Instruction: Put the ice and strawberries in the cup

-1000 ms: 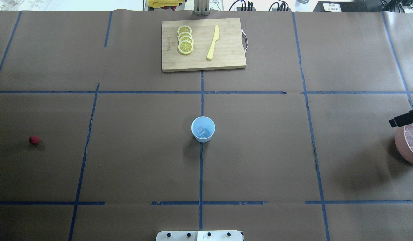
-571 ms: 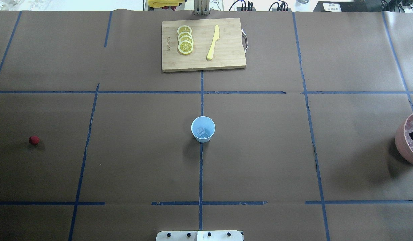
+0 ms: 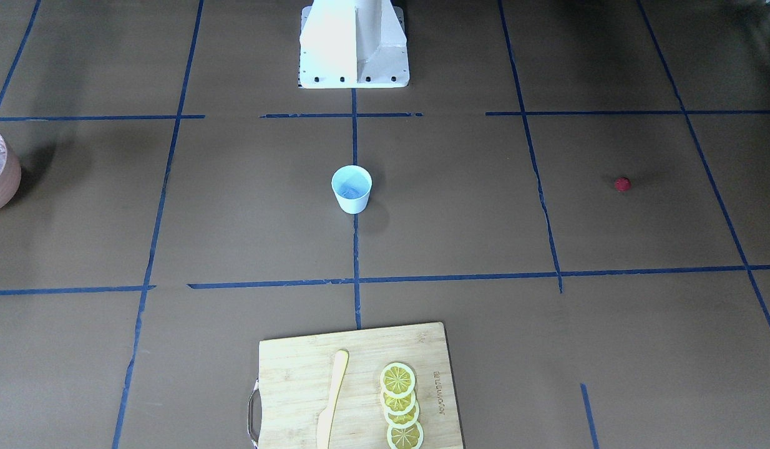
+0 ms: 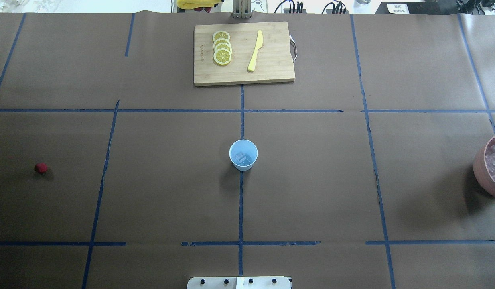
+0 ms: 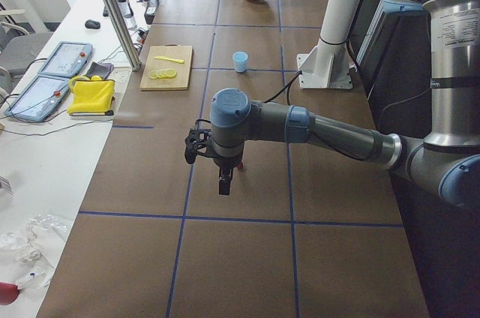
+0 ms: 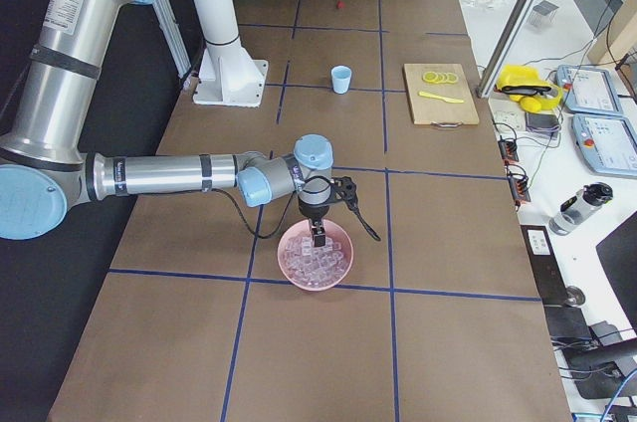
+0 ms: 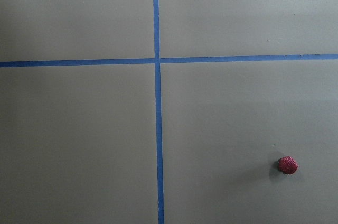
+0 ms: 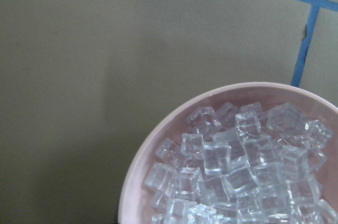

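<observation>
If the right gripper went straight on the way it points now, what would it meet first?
Most likely the ice heaped in the pink bowl: the right gripper points straight down over it. How much gap remains between fingertips and cubes is unclear.

The cutting board [image 3: 285, 374] bears a burned-in brand word [image 3: 440, 393] along one short edge, too small to read in either the front-facing or the overhead view. A white card [image 4: 397, 7] at the overhead view's far edge carries dark print, illegible. Small lettering on the left arm [image 5: 457, 29] cannot be made out
</observation>
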### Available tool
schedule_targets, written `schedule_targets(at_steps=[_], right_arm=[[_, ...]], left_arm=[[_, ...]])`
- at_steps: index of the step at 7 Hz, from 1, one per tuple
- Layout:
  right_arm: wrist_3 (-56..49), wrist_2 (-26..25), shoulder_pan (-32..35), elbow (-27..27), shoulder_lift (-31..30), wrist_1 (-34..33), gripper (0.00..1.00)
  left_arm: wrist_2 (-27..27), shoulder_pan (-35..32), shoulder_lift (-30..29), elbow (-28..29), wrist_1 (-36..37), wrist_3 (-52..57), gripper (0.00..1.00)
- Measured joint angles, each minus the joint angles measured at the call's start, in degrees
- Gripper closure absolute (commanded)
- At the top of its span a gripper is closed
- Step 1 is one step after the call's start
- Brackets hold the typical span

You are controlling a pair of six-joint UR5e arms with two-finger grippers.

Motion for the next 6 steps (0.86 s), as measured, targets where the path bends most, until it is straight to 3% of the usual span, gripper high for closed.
schedule_targets(at_steps=[6], right_arm=[[-7.4,-0.01,0.08,-3.15,-0.24,-0.39,0.24]], left_arm=[[0.0,0.0,0.82,-1.11,0.0,0.0,0.0]])
